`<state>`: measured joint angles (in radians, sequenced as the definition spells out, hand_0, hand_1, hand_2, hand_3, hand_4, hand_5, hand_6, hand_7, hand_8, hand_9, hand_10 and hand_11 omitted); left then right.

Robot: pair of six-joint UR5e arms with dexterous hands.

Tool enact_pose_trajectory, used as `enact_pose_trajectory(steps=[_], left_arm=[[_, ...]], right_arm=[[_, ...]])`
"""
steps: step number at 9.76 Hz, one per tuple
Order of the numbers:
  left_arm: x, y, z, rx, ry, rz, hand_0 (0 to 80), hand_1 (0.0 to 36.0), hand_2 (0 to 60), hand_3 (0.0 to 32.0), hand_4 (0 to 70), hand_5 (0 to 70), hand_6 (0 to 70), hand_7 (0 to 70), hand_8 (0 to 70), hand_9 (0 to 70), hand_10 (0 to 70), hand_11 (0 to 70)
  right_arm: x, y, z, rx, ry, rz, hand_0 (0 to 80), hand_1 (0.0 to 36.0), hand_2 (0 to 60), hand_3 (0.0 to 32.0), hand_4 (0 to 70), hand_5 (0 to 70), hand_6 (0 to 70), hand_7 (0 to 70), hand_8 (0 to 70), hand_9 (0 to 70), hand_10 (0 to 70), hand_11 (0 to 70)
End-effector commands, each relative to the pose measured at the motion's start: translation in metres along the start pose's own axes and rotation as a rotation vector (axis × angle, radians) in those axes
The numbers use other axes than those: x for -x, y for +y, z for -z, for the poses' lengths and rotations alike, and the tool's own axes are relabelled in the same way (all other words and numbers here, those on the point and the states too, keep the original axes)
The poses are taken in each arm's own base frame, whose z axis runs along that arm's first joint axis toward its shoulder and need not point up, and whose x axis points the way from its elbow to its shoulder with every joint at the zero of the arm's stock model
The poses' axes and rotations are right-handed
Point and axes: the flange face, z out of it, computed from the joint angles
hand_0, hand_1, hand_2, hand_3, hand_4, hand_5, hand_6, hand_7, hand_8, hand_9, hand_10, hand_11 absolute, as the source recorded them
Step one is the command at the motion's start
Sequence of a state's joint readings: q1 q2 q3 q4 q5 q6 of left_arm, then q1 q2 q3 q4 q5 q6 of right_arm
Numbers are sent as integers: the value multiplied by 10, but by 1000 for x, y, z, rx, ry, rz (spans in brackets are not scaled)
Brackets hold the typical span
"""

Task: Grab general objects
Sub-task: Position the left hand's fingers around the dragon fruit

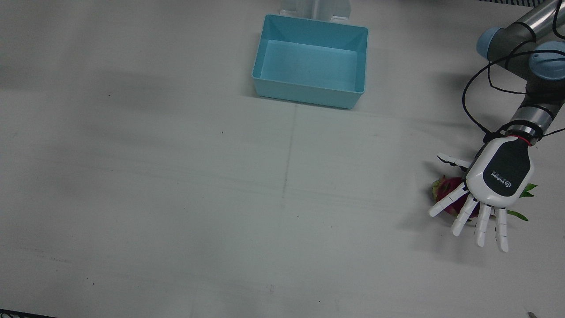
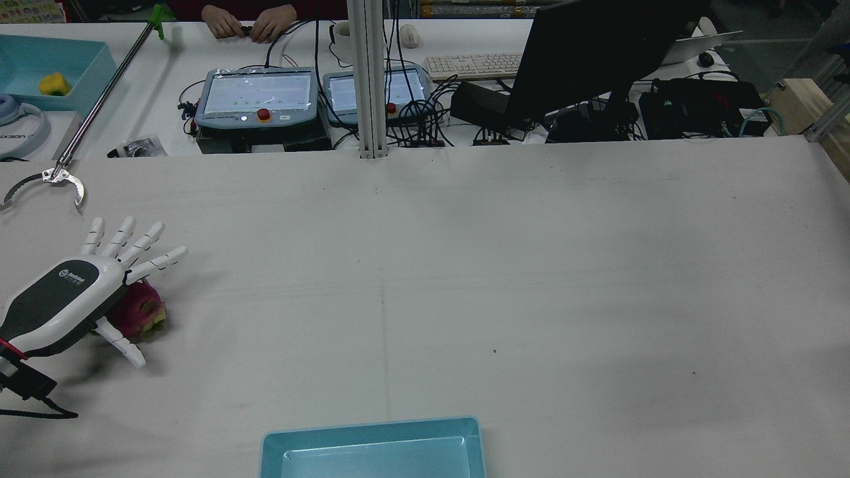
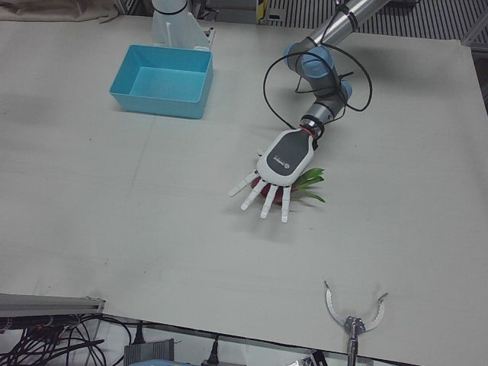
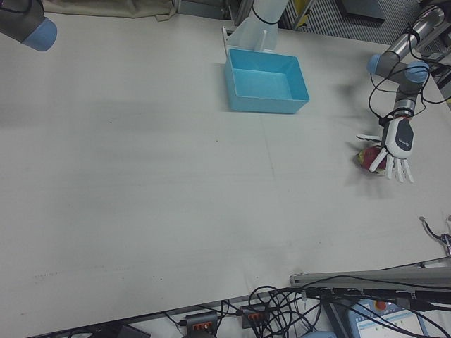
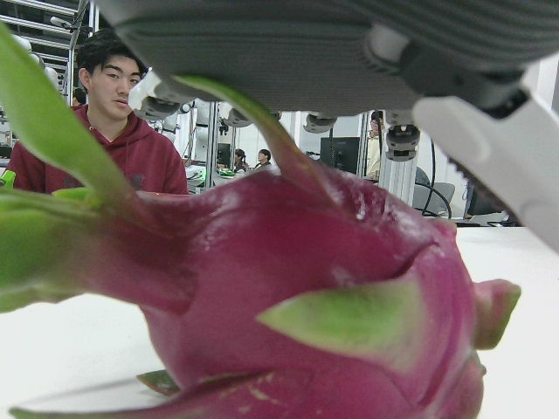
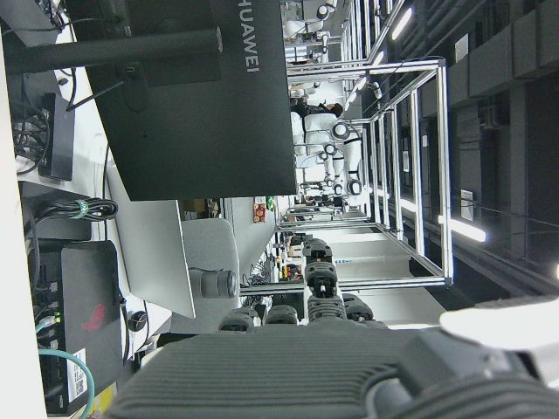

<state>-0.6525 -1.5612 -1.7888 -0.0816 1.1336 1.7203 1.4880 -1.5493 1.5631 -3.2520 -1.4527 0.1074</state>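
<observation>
A magenta dragon fruit (image 1: 442,187) with green leaves lies on the white table near its left side. My left hand (image 1: 499,176) hovers palm down just over it, open, with the fingers spread straight past the fruit and the thumb out to the side. The rear view shows the fruit (image 2: 141,311) peeking out beneath the hand (image 2: 63,299). In the left hand view the fruit (image 5: 306,297) fills the picture under the dark palm (image 5: 288,44). My right hand (image 6: 288,375) shows its ribbed palm, fingers and thumb in its own view, high off the table.
A light-blue bin (image 1: 304,95) stands at the robot's side of the table, mid-width. A reach-grabber's metal claw (image 2: 60,178) rests at the far edge close to the left hand. Consoles, cables, a monitor and a person's hands (image 2: 249,23) lie beyond that edge.
</observation>
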Motion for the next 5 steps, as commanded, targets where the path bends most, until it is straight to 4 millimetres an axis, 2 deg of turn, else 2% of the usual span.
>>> enact_pose_trajectory(steps=[1,2,5], left_arm=[[2,2,-1,1,-3,-14,505,132,0,320,0,0,0,0,0,0,0,0],[0,3,-2,2,2,-46,526,157,0,320,0,0,0,0,0,0,0,0],[9,7,-6,4,-3,-55,548,176,0,320,0,0,0,0,0,0,0,0]], right_arm=[[0,0,0,0,0,0,0,0,0,0,0,0,0,0,0,0,0,0],[0,0,0,0,0,0,0,0,0,0,0,0,0,0,0,0,0,0],[0,0,0,0,0,0,0,0,0,0,0,0,0,0,0,0,0,0]])
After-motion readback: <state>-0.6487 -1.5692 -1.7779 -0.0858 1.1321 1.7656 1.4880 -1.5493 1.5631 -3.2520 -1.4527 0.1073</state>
